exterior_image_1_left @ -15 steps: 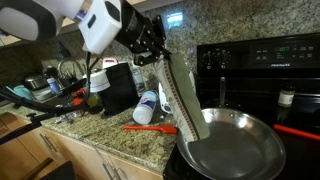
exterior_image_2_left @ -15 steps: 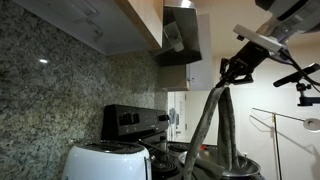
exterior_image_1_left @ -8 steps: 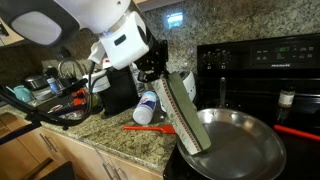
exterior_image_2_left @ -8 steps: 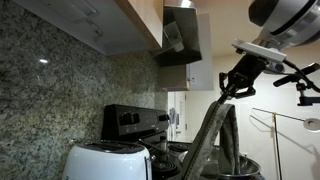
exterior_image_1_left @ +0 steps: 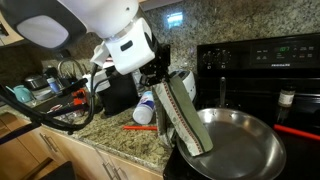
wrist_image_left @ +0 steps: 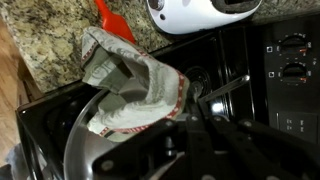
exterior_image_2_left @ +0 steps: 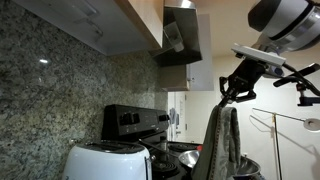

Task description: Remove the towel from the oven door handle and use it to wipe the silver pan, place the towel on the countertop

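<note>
My gripper (exterior_image_1_left: 156, 77) is shut on the top end of the towel (exterior_image_1_left: 184, 124), an olive-grey cloth with pale striped edges. The towel hangs down and its lower end bunches on the left rim of the silver pan (exterior_image_1_left: 238, 146), which sits on the black stove top. In an exterior view the gripper (exterior_image_2_left: 231, 89) holds the towel (exterior_image_2_left: 220, 140) above the pan, which is barely visible at the bottom edge. In the wrist view the towel (wrist_image_left: 130, 92) lies crumpled over the pan (wrist_image_left: 95, 152), with the gripper's (wrist_image_left: 185, 118) dark fingers just below it. The granite countertop (exterior_image_1_left: 115, 140) lies left of the stove.
A red spatula (exterior_image_1_left: 150, 128), a white bottle (exterior_image_1_left: 146, 108) and a black appliance (exterior_image_1_left: 120, 90) stand on the countertop beside the pan. A white toaster (exterior_image_2_left: 100, 161) is in the foreground. The stove's back panel (exterior_image_1_left: 262, 52) rises behind the pan. The stove knobs (wrist_image_left: 290, 55) show in the wrist view.
The gripper has come down and a little toward the pan with the towel. The towel, which hung straight, now sags and bunches on the pan's left rim.
</note>
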`<state>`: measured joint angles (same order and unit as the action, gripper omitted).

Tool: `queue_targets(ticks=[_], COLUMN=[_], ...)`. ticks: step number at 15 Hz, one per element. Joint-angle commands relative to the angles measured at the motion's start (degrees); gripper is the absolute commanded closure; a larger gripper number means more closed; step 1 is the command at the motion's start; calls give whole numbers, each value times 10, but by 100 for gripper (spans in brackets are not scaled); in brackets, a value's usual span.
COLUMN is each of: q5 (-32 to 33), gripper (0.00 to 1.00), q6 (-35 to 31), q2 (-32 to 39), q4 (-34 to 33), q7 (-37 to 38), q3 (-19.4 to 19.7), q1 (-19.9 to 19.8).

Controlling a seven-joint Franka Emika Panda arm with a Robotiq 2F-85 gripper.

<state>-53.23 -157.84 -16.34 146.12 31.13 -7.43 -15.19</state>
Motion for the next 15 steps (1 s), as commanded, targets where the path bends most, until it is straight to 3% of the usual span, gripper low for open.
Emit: queue_targets(ticks=[1,3,5,10,12,15], q5=[9,13,12,69,118,193], gripper=[99,99,99,99,99,99], q6=[-66,-134,-180,-223,-222,-205], q2=[47,82,118,226,269,316], q4=[-27,-44,-60,-96,-105,-120], q7=[52,93,129,199,242,317], q3=[26,33,11,22,44,106], q1=[30,31,4,0,8,46])
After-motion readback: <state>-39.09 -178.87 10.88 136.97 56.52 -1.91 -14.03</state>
